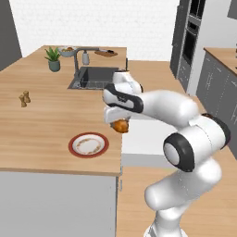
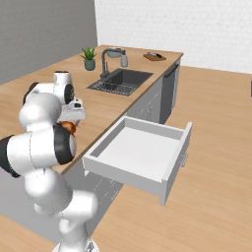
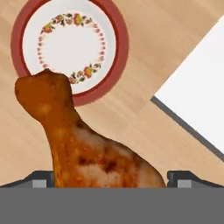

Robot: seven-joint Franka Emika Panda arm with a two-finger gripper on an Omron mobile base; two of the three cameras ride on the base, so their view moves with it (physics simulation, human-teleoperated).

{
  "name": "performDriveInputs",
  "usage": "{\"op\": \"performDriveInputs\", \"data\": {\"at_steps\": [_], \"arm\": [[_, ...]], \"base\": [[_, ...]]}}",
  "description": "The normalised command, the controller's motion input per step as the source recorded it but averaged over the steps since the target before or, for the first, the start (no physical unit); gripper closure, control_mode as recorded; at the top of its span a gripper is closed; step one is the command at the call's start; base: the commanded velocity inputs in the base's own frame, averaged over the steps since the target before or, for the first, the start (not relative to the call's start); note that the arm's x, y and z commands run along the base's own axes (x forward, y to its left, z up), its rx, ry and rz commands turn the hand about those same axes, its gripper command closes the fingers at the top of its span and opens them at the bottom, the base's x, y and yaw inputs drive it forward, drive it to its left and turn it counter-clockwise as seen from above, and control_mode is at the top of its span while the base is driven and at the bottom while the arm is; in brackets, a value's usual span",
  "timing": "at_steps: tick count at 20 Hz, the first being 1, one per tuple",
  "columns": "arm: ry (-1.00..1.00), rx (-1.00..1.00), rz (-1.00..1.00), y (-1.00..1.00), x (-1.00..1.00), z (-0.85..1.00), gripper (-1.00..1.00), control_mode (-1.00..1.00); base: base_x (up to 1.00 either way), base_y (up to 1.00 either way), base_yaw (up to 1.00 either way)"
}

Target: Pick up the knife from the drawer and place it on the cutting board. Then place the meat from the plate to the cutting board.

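Observation:
My gripper [image 1: 118,124] is shut on the meat [image 1: 121,126], a glossy golden-brown drumstick, and holds it above the counter near its right edge. In the hand view the meat [image 3: 87,144] rises between the fingertips [image 3: 41,180], with the bare red-rimmed plate [image 3: 70,43] below and beyond it. The plate [image 1: 89,145] lies on the counter left of the gripper. The drawer [image 2: 140,152] stands pulled open, its white box bare inside. Far back past the sink, the brown cutting board [image 1: 106,53] carries the small dark knife [image 2: 153,54].
A sink [image 1: 95,76] with a faucet lies between me and the board. A potted plant [image 1: 54,59] and a grey bowl [image 1: 67,51] stand at the back left, two small shakers [image 1: 24,98] at the left. Dark cabinets and an oven [image 1: 187,41] line the right.

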Motion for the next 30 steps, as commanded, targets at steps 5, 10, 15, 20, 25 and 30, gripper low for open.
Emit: {"op": "performDriveInputs", "data": {"at_steps": [5, 10, 15, 20, 25, 30], "arm": [[-0.07, 0.0, -0.41, -1.0, -0.56, 0.6, 1.0, -1.0], [-0.04, -0.03, -0.49, -0.85, -0.54, 0.44, 1.0, -1.0], [-0.01, -0.04, -0.46, -0.35, -0.74, 0.19, 1.0, -1.0], [-0.01, 0.0, -0.07, -0.06, -0.31, 0.0, 1.0, -1.0], [0.0, 0.0, 0.0, 0.0, 0.0, 0.0, 1.0, -1.0], [0.0, 0.0, 0.0, 0.0, 0.0, 0.0, 1.0, 1.0]], "base": [[0.0, 0.0, 0.0], [0.0, 0.0, 0.0], [0.0, 0.0, 0.0], [0.0, 0.0, 0.0], [0.0, 0.0, 0.0], [-0.21, -0.23, -0.05]]}}
